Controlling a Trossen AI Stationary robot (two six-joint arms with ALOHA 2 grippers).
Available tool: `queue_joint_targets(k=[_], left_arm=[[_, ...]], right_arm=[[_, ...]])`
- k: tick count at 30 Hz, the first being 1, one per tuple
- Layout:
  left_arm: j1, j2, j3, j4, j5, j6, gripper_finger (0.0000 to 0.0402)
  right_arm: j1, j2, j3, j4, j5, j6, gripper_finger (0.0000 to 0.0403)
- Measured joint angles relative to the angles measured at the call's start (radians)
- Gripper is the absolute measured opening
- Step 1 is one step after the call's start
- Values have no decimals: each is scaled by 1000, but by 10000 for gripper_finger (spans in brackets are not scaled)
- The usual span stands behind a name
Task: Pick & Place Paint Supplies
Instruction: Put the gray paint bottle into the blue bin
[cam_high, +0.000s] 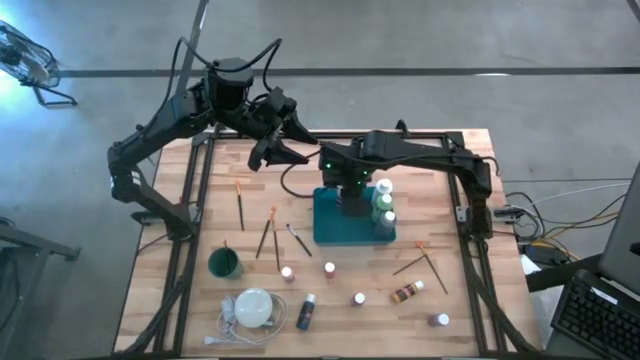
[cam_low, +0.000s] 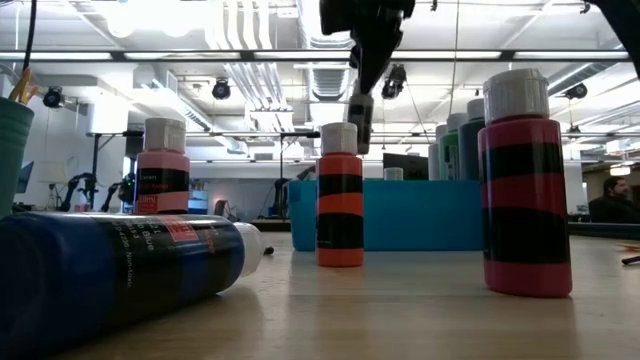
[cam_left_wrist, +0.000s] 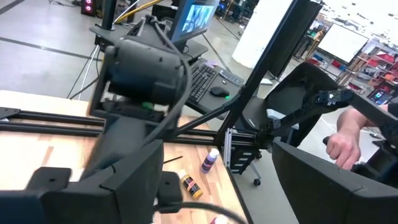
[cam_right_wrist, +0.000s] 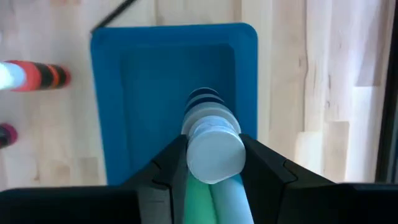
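- Nearest the low camera, a dark blue paint bottle (cam_low: 120, 275) lies on its side.
- Right gripper (cam_right_wrist: 214, 165) hangs above the teal tray (cam_right_wrist: 134, 93), fingers clamped on a white-capped bottle (cam_right_wrist: 213, 146); bare tray floor beneath.
- More bottles (cam_high: 384, 208) stand along the tray's right edge.
- Left gripper (cam_high: 283, 148) waits wide open over the table's far edge.

Two matte black, multi-jointed arms, each built of blocky housings linked by slimmer segments. Left arm (cam_high: 160, 125): black cables loop over its far-side wrist end. Right arm (cam_high: 420, 150): small green indicator lights glow at the wrist housing. Right gripper (cam_right_wrist: 211, 163): two wedge-shaped black fingers. Left gripper (cam_left_wrist: 214, 180): broad, flat dark fingers with angular edges.
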Motion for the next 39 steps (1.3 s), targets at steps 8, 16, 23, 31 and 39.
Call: queue_joint_targets(k=[8, 16, 23, 31, 39], left_arm=[[0, 0, 0, -2, 0, -3, 305], [2, -1, -1, -12, 0, 27, 305], [2, -13, -1, -53, 0, 41, 305], [7, -15, -1, -52, 0, 61, 305], [8, -15, -1, -52, -1, 60, 305]], right_arm=[[-31, 28, -4, 1, 0, -35, 112], [-41, 22, -19, -23, -16, -39, 112], [-37, -61, -155, -35, -44, -11, 112], [-27, -163, -342, 113, -57, 52, 112], [-27, -149, -387, 154, -56, 42, 112]])
